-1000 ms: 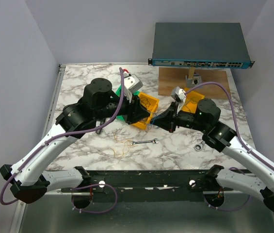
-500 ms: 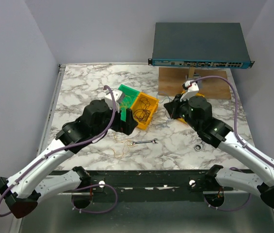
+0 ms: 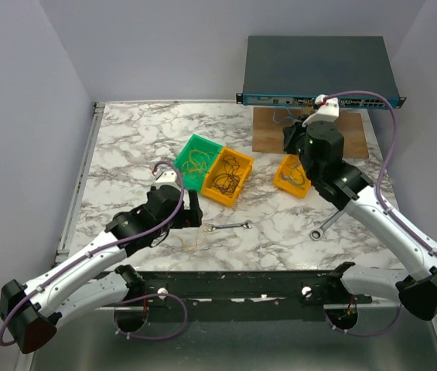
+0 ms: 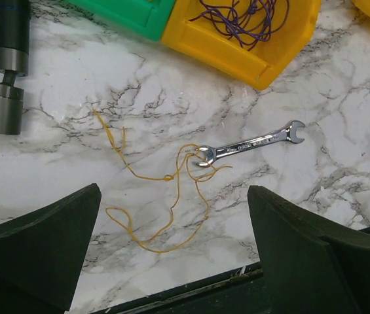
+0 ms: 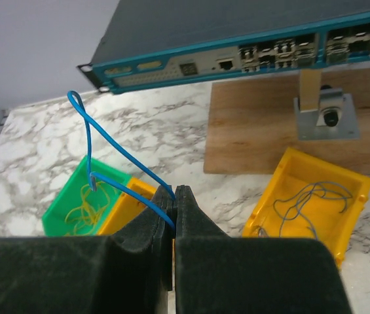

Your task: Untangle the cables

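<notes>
A thin yellow-orange cable lies in loose loops on the marble, one end curled at the open-jawed end of a silver wrench. My left gripper hovers over it, open, with nothing between its fingers. In the top view it sits just left of the wrench. My right gripper is shut on a blue cable that arcs up and left from the pads. Seen from above, it is raised near the wooden board.
A green bin holds yellow wires, a yellow bin beside it holds dark purple wires, and another yellow bin holds grey wires. A network switch stands on a wooden board. A second wrench lies right; a dark socket tool lies left.
My left gripper opened and drew back from the bins toward the near edge. My right gripper rose and swung back-right toward the switch with the blue cable.
</notes>
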